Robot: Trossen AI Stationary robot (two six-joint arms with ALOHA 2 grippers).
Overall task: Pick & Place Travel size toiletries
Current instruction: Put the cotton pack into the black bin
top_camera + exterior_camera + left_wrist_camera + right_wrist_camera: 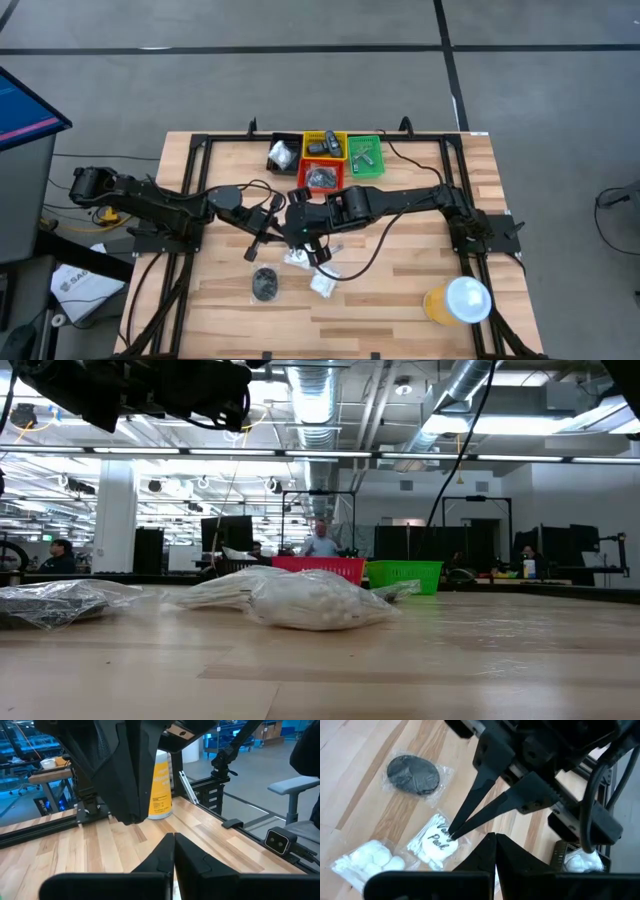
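Just under the black left gripper lies a white packet with dark lettering; beside it a dark grey disc in clear wrap, on pale striped wood.

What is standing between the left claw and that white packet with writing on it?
Nothing visible. The left claw has its tips closed on nothing, well above the white packet. The right claw, shut, hangs nearby, not between them.

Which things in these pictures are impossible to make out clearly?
High view: the contents of the yellow bin are too small to name.
Left wrist view: the right arm hides half of the orange cup.
Low view: the white packet hides the base of the red bin.
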